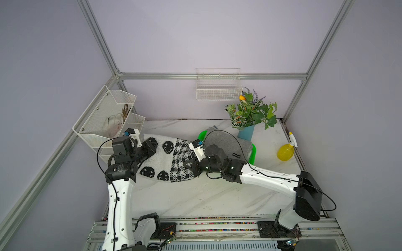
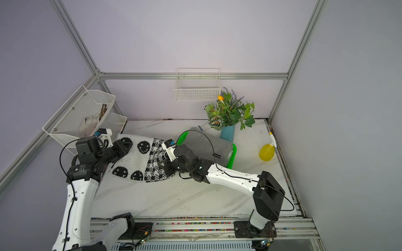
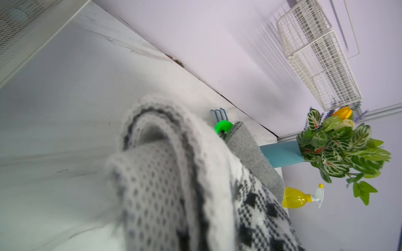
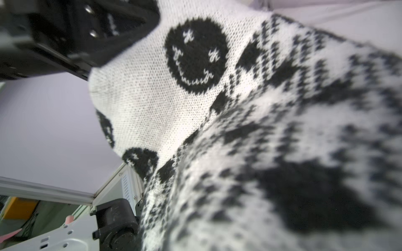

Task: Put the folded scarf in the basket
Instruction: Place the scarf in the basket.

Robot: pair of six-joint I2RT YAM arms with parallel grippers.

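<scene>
Ends of scarf [image 1: 167,159] pinched by left claw [image 1: 152,146], right claw [image 1: 188,165]; seemingly off table [image 1: 195,195]; basket [image 1: 252,155] just beside.

The scarf [image 1: 162,162] is soft, fuzzy knitted cloth; the basket [image 1: 252,156] is glossy green plastic; the tabletop [image 1: 195,195] looks like smooth marble.

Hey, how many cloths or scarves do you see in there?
2. A grey folded cloth lies in the green basket; the black-and-white smiley scarf is beside it, gripped by the left claw and right claw. Others may be hidden underneath.
</scene>
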